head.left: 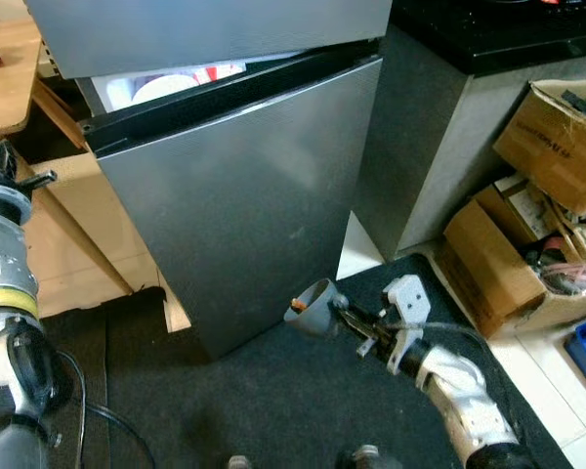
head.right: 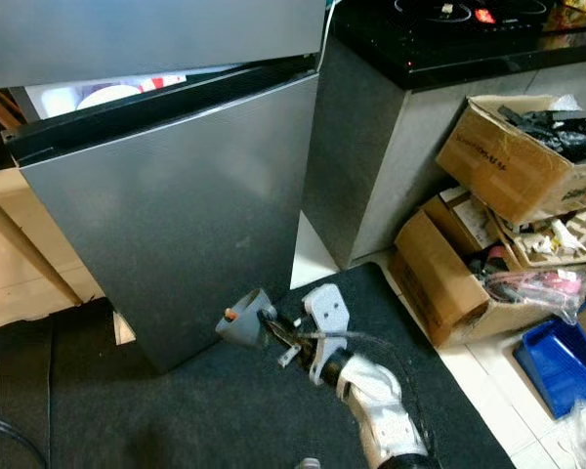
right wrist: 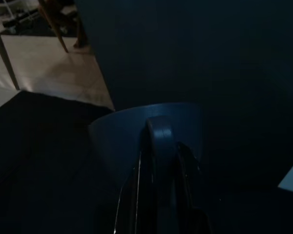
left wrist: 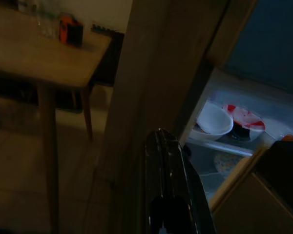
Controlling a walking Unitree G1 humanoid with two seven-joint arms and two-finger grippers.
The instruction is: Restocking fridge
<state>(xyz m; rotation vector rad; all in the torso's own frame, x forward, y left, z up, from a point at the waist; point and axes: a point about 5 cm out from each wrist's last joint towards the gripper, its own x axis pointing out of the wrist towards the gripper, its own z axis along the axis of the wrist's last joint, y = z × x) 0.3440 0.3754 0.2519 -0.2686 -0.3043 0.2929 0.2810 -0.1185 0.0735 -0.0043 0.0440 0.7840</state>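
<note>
Where right fingers [right wrist: 158,161] pinch its handle, grey cup [head.left: 311,309]

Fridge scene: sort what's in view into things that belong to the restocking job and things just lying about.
Part of the job:
- tall grey steel fridge, lower door ajar
- small grey mug held by the right gripper low before the fridge
- white bowl on the fridge shelf

Lying about:
- brown cardboard boxes of clutter
- blue plastic tray
- light wooden table
</note>
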